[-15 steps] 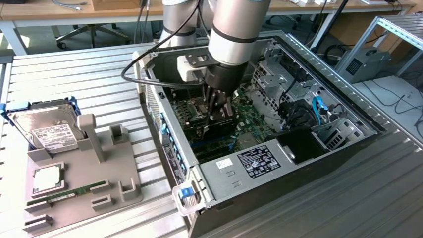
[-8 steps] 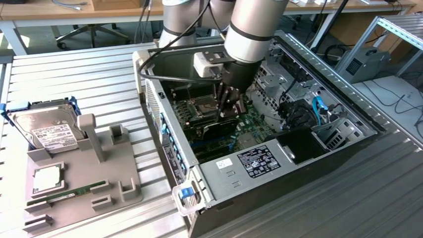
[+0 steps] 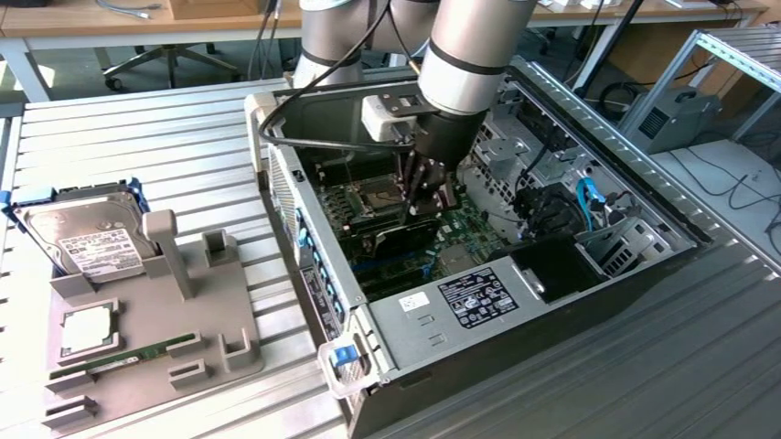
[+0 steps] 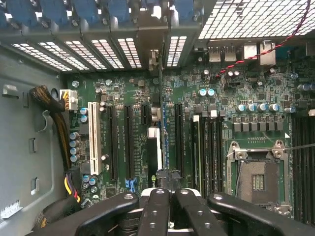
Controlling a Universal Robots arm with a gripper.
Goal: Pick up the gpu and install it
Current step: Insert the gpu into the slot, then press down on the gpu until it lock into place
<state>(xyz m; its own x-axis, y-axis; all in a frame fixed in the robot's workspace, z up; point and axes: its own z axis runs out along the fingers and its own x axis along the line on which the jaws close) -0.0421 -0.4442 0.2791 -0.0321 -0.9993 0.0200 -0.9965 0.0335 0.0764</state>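
The gpu [image 4: 161, 129] appears edge-on in the wrist view as a thin black card standing upright over the green motherboard [image 4: 128, 93], in line with an expansion slot. Its far end reaches the rear slot openings [image 4: 155, 56] of the case. My gripper [image 4: 170, 192] is shut on the card's near top edge, black fingers [image 4: 156, 211] pressed together. In the exterior view the gripper [image 3: 422, 203] reaches down into the open computer case [image 3: 403, 329], with the black gpu [image 3: 401, 240] just beneath it, low against the motherboard.
A silver hard drive [image 3: 83, 240], a square chip [image 3: 88, 329] and a green memory stick [image 3: 134, 352] rest on a grey fixture [image 3: 208, 338] at the exterior view's left. Inside the case are the CPU socket [image 4: 258, 179], a white slot [image 4: 93, 138] and cable bundles [image 4: 55, 123].
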